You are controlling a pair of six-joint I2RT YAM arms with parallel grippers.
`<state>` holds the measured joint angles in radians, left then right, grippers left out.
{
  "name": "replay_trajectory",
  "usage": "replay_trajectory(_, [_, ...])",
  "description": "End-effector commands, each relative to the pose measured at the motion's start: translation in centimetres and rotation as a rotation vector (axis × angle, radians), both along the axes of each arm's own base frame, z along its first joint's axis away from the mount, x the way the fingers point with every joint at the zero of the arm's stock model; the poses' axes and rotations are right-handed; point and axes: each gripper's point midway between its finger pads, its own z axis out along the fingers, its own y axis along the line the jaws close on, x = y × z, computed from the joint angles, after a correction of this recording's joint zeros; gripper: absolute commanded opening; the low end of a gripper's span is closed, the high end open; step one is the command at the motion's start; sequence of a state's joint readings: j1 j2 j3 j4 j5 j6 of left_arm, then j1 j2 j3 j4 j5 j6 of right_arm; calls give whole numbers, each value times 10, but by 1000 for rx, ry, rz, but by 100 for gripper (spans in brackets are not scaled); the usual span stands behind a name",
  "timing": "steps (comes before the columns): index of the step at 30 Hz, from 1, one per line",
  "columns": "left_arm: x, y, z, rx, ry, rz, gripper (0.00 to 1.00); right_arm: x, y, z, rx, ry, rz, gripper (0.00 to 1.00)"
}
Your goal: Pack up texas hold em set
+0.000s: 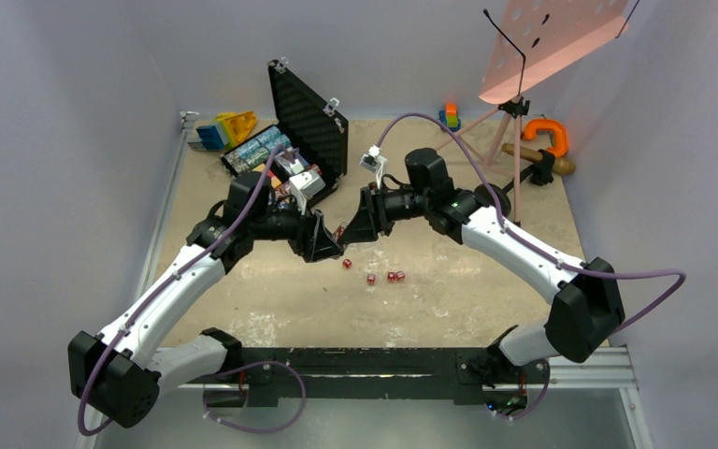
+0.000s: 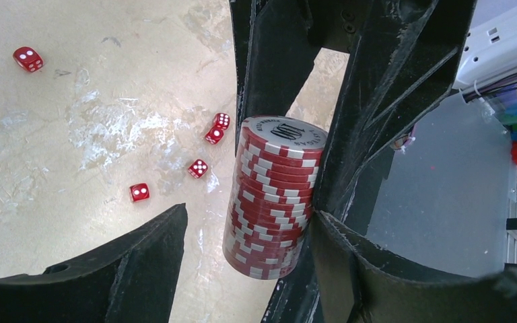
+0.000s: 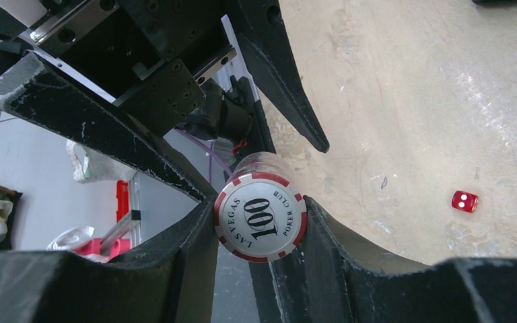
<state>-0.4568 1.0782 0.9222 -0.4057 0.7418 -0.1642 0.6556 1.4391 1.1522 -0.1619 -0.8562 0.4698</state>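
L end effector (image 1: 329,245): jaws apart, tip-to-tip w/ R | R end effector (image 1: 348,231): clamped, both arms reaching inward

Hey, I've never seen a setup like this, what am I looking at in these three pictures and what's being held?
Two robot arms bolted to a table edge. One picture looks down from above; the other two come from cameras on each wrist. The right claw is shut on a stack of red poker chips, held sideways between the arms. The left claw stands open around that same stack, perhaps taking it over. Small red dice lie loose on the table. Behind stands an open black case.
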Motion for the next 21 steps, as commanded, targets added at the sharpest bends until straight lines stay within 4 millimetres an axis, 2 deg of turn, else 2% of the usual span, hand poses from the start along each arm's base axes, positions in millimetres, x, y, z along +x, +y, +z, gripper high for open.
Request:
replay_trajectory(1, [3,-8,9,-25,-24,-21,69,-12,4,34,104,-68,62,0])
replay_trajectory(3, [3,-8,7,-18,-19,-23,64,-11,5,34,106,-66,59,0])
replay_trajectory(7, [3,-8,6,-11,-22,-21,48,-10,4,33,100,-72,50,0])
replay_trajectory(8, [4,-8,6,-9,-23,-20,41,-9,4,33,99,-71,49,0])
replay_trajectory(12, [4,-8,6,-4,-31,-23,6,-6,3,29,80,-80,30,1])
replay_trajectory(13, [4,-7,6,-1,-37,-23,0,-5,3,28,73,-85,24,7])
replay_trajectory(16, [8,-2,5,32,-69,2,0,1,-1,30,57,-120,-21,47])
replay_trajectory(18, [11,3,4,57,-100,22,0,7,-5,33,43,-152,-67,69])
replay_trajectory(21, [24,15,-3,135,-144,83,0,20,-19,35,11,-198,-159,81])
